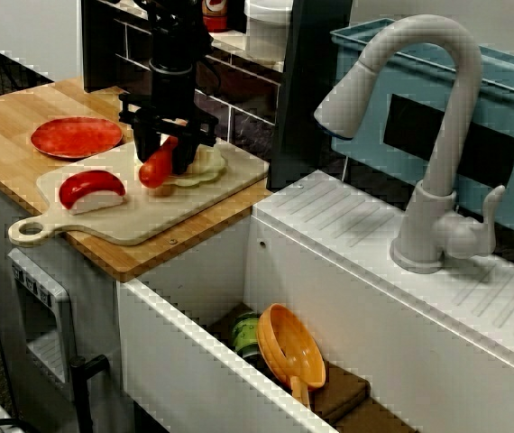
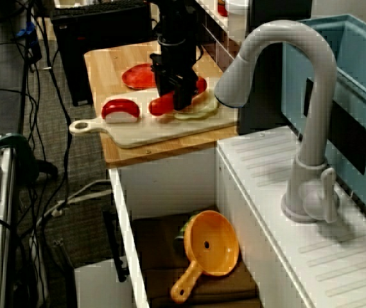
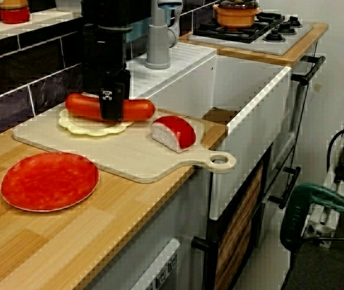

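In the view facing the faucet, my black gripper (image 1: 171, 153) comes straight down over the pale cutting board (image 1: 149, 221) and is shut on a red sausage (image 1: 156, 169) around its middle. The sausage sits just over a pale scalloped slice (image 1: 205, 167); I cannot tell whether they touch. From the sink side the gripper (image 2: 176, 96) hides the middle of the sausage (image 2: 160, 104), with the slice (image 2: 199, 108) beneath. Along the counter, the gripper (image 3: 111, 109) clamps the sausage (image 3: 137, 109) above the slice (image 3: 87, 125) on the board (image 3: 130, 154).
A red-and-white wedge (image 1: 90, 189) (image 3: 175, 133) lies on the board near its handle. A red plate (image 1: 77, 136) (image 3: 49, 180) rests on the wooden counter beside the board. The sink holds an orange pan (image 2: 212, 244). A grey faucet (image 1: 428, 135) stands behind the sink, and a stove with an orange pot (image 3: 235, 13) lies beyond.
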### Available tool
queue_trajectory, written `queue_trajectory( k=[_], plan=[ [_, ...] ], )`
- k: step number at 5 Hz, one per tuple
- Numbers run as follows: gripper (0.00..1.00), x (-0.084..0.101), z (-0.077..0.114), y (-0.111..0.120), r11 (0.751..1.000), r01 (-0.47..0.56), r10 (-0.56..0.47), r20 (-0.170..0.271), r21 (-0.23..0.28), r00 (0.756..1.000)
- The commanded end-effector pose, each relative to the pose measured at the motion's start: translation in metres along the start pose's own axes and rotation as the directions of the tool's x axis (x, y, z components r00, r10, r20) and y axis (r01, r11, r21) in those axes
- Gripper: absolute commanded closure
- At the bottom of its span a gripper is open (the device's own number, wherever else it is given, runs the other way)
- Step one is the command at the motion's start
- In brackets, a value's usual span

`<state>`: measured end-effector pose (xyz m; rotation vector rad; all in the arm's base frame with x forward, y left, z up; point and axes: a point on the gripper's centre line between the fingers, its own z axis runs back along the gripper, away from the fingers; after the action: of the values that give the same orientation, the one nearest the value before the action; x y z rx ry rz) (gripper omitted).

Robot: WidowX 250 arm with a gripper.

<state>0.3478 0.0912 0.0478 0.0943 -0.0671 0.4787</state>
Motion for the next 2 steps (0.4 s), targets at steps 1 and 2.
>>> queue_trajectory(
  k=[1,2],
  plan=[
    [0.00,0.0067,0.0126,0.0035,1.000,-0.018,0.018,0.032,0.006,0.999],
    [0.00,0.0113,0.0153,0.0075,1.000,-0.020,0.020,0.023,0.002,1.000]
  ],
)
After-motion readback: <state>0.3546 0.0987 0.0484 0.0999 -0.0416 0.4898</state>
